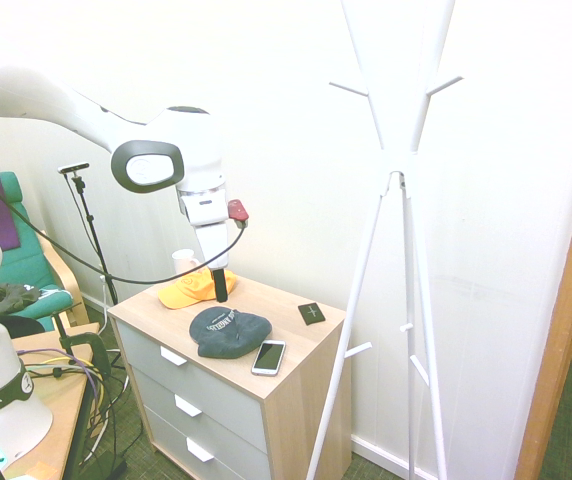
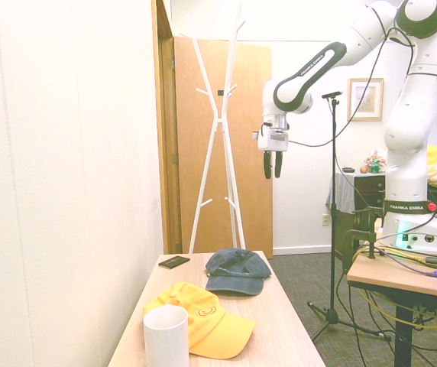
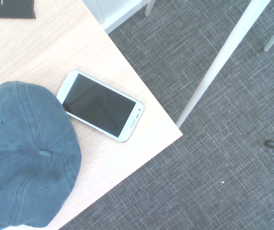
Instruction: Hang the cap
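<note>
Second exterior view, reading from my near side outward: I see a white mug (image 2: 165, 337) at the bench (image 2: 287, 329) edge, then an orange-yellow cap (image 2: 203, 319), then the slate-blue cap (image 2: 235, 271) lying crown up on the wood, a small black card (image 2: 174, 261) beside it. My hand (image 2: 273, 164) hangs well above the bench, fingers wide apart, holding nothing. Beyond stands the white coat stand (image 2: 217, 130). Wrist view: a white smartphone (image 3: 101, 105) touches the cap's rim.
</note>
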Robot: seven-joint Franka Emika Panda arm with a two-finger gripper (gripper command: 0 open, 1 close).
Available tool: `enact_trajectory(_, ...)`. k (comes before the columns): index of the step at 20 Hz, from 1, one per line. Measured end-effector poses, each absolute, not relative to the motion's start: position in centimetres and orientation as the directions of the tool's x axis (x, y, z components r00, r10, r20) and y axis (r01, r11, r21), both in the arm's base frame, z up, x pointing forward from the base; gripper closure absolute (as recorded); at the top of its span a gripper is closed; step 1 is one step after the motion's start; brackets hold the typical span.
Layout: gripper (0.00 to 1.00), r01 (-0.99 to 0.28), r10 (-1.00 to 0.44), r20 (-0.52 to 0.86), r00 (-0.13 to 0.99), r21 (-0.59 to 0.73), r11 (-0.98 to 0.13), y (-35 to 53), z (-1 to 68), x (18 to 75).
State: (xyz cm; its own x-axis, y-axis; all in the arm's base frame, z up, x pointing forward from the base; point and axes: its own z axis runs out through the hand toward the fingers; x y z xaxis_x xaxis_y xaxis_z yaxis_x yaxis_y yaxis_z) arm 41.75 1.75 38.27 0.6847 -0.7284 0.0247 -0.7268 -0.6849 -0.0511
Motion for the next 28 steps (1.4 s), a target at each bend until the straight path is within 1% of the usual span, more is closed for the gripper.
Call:
enact_trajectory(4, 0.0, -0.713, -0.714, 0.025, 0.699, -0.038, -0.7, 2.6, 37.3, 42.2)
enact_trajectory(8, 0.0, -0.668, -0.67, 0.037, 0.742, -0.04, -0.743, 7.8, 34.6, 42.9)
enact_trajectory(11, 0.0, -0.62, -0.621, 0.052, 0.782, -0.04, -0.783, 13.4, 30.4, 43.1)
enact_trajectory(14, 0.0, -0.585, -0.584, 0.076, 0.808, -0.018, -0.811, 17.1, 24.9, 43.6)
enact_trajectory(18, 0.0, -0.553, -0.551, 0.069, 0.831, -0.001, -0.833, 17.9, 17.3, 45.4)
enact_trajectory(21, 0.0, -0.536, -0.535, 0.06, 0.843, -0.003, -0.844, 18.1, 14.0, 46.4)
enact_trajectory(22, 1.0, -0.529, -0.528, 0.059, 0.847, -0.005, -0.849, 18.4, 13.5, 46.4)
enact_trajectory(28, 1.0, -0.504, -0.502, 0.071, 0.862, 0.004, -0.864, 19.4, 13.3, 46.2)
